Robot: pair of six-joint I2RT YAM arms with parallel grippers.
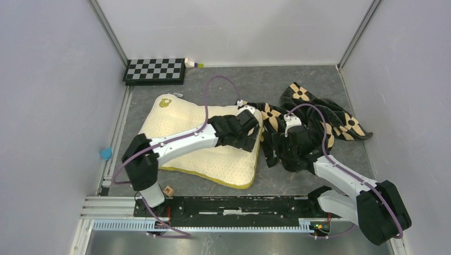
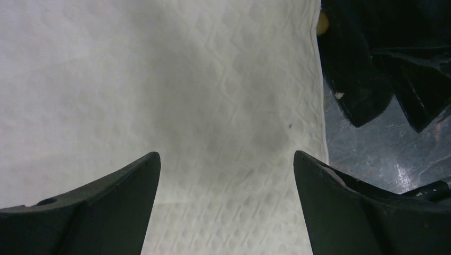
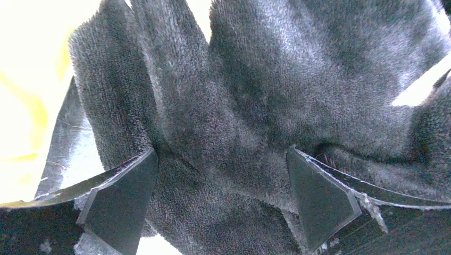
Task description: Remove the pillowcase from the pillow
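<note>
A small blue object [image 1: 106, 153] lies at the wall, left of the pillow [image 1: 186, 133], and a flat black-and-white checkerboard [image 1: 155, 70] sits beyond the pillow's far left corner. A small tan block [image 1: 169, 190] rests just in front of its near edge.

The pillow is a plump cream rectangle lying bare on the grey table [image 1: 228, 79]. Its cover is embossed with a quilted diamond pattern, and a yellow-olive band runs along its near side.

The left gripper [image 2: 226, 156] hangs over the pillow's right-hand part. Its two dark, tapered fingers are spread wide with nothing between them but the quilted surface below. Whether they touch it cannot be told.

The pillowcase [image 1: 324, 119] lies against the pillow's right edge. It is a crumpled heap of black plush printed with tan four-petal flowers, off the pillow and sprawled across the table to its right.

The right gripper [image 3: 220, 159] is down in the end of the heap nearest the pillow. Its fingers are set wide apart, and a thick fold of the deep-piled black fabric bulges between them.
</note>
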